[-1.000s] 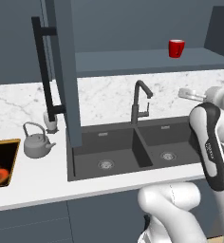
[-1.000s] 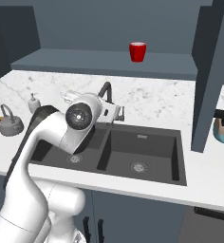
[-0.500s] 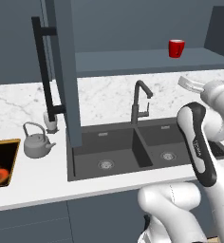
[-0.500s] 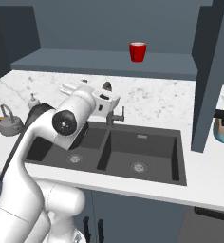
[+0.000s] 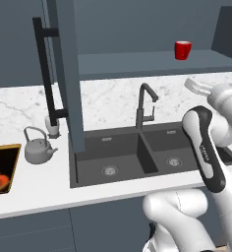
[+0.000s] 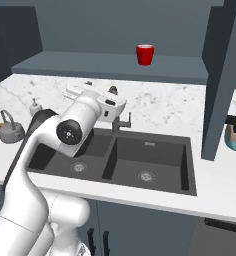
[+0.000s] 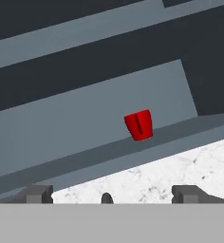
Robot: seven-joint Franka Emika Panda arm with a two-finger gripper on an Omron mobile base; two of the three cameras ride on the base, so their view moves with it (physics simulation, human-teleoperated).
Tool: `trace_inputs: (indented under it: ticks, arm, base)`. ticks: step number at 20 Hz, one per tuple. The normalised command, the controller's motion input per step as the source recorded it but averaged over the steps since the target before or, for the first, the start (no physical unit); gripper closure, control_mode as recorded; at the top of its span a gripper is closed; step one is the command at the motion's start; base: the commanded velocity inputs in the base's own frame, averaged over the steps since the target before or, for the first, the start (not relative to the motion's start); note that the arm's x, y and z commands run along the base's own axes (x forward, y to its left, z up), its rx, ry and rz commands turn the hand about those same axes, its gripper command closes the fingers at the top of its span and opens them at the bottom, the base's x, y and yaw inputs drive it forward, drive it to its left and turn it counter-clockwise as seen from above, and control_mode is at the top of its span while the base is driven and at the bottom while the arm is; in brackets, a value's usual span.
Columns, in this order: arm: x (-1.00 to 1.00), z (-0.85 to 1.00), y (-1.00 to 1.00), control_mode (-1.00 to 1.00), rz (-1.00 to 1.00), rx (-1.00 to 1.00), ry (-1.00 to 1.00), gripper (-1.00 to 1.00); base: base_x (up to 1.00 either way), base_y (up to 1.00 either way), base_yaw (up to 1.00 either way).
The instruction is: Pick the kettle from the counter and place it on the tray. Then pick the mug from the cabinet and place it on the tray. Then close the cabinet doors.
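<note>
Well beyond the spread, empty fingers [image 7: 38, 193], the mug [image 7: 138, 125] sits on the cabinet [image 7: 85, 118] shelf; the kettle [image 5: 37, 150] remains untrayed, risking out-of-order handling.

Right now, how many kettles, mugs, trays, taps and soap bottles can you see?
Kettle: 1
Mug: 1
Tray: 1
Tap: 1
Soap bottle: 1
Total: 5
</note>
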Motion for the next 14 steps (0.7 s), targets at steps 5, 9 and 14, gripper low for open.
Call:
trace_inputs:
  ticks: [5, 9, 14]
  arm:
    - [-0.08, 0.51, 0.02, -1.00, 0.03, 0.00, -0.18, -1.00]
    - [-0.02, 0.18, 0.12, -1.00, 0.00, -0.03, -0.07, -1.00]
    - [0.04, 0.00, 0.00, -1.00, 0.00, 0.00, 0.01, -1.00]
  base:
    - [0.00, 0.00, 0.00]
    - [0.00, 0.00, 0.00]
    - [0.00, 0.00, 0.00]
